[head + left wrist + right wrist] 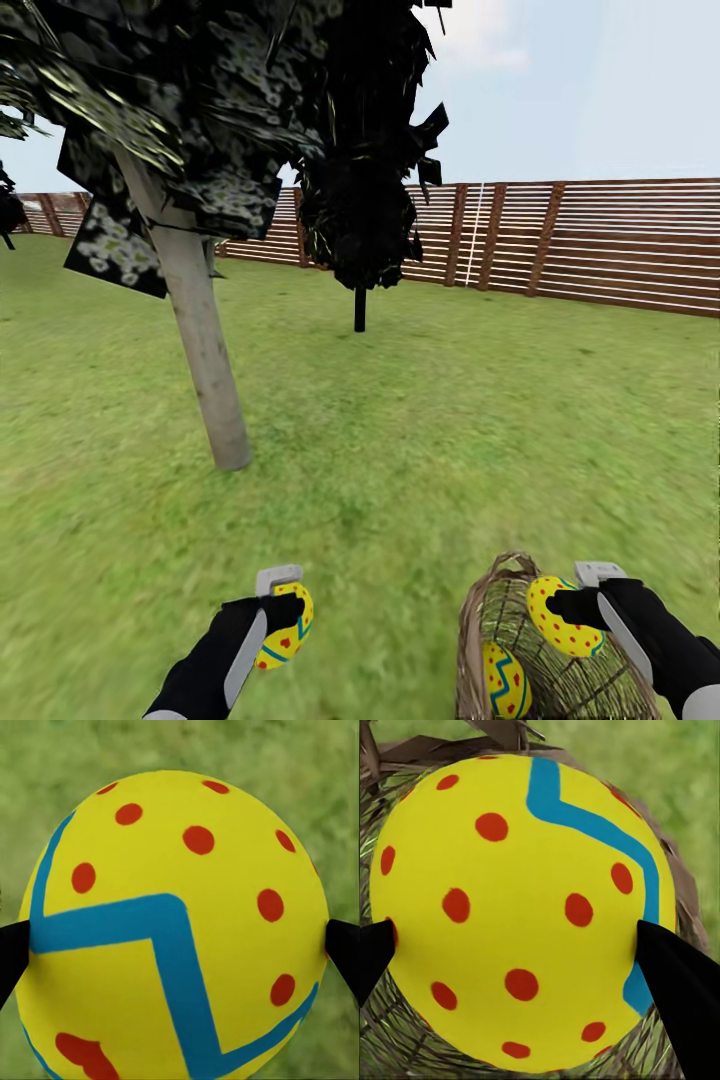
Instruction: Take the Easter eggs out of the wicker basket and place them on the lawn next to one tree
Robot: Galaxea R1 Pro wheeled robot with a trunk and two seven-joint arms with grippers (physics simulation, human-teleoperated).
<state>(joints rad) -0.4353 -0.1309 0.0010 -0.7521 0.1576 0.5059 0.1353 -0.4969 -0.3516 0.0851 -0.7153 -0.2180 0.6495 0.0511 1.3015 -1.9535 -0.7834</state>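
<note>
Over tan woven wicker basket (560, 660), my right gripper (565, 612) clamps spotted yellow egg (558, 615); left gripper (283, 610) clamps second egg (285, 625); third egg (505, 682) inside. Next: carry toward pale-trunk tree (205, 350).

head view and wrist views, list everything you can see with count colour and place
Easter eggs: three, yellow with red spots and blue zigzags; one in the left claw, one in the right claw over the basket, one inside the basket.
wicker basket: one, tan-brown, on the grass under the right claw.
leaning tree: one, pale trunk, ahead to the left.
black tree: one, thin black trunk, farther back.
fence: one, brown slats, along the back.
lawn: green, all around.
left claw: grey and black, shut on an egg.
right claw: grey and black, shut on an egg.
</note>
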